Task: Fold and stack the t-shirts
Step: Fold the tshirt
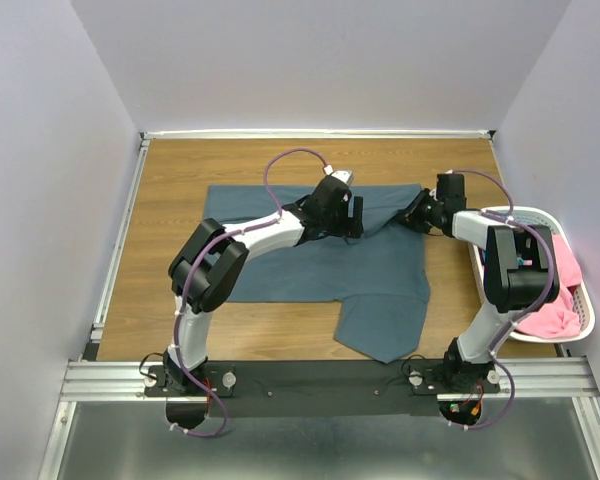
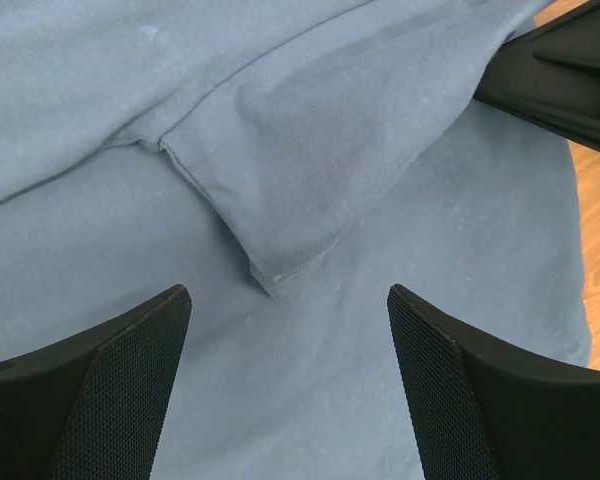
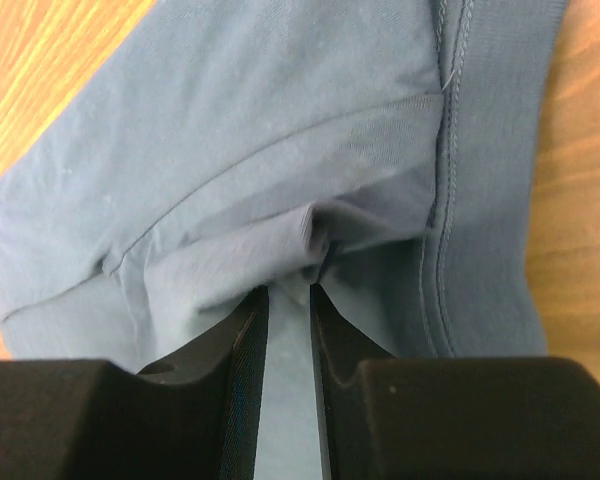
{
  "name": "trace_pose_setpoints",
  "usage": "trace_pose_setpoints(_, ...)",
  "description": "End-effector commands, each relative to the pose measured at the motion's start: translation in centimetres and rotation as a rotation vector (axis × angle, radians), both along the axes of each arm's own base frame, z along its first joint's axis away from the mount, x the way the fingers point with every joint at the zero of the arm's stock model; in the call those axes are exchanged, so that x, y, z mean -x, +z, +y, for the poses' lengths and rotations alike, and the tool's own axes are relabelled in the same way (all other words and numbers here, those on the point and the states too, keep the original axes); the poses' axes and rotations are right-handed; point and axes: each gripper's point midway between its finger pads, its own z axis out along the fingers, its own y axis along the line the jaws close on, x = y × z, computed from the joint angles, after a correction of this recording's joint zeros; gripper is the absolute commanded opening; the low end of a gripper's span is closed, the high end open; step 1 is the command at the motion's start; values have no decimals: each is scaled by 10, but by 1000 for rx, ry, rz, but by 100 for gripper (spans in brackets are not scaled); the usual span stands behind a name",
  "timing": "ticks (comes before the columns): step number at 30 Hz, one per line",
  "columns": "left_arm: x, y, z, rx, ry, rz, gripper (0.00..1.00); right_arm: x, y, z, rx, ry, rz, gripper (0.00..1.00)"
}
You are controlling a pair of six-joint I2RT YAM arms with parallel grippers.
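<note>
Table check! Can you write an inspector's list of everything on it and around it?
Surface: wooden table, light brown.
Job's things: blue-grey t-shirt spread out on the table; pink t-shirt bunched in the white basket.
Clutter: only that basket, at the right edge; nothing else seen.
Claws: left claw open above the blue-grey shirt; right claw shut on a fold of it.
Cables: purple cable looping along each arm.
Surroundings: pale walls; metal rail at the near edge.
</note>
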Motion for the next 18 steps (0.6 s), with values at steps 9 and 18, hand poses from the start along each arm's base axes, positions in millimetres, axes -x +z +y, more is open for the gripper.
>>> trace_pose_setpoints(9,-1,-11,-15,7,-16,16,86,-6,-22,-4,-7,-59,9,31)
trace_pose_setpoints(18,3,-18,-24,7,-30,27,83,-4,-30,-1,-27,-56,20,31)
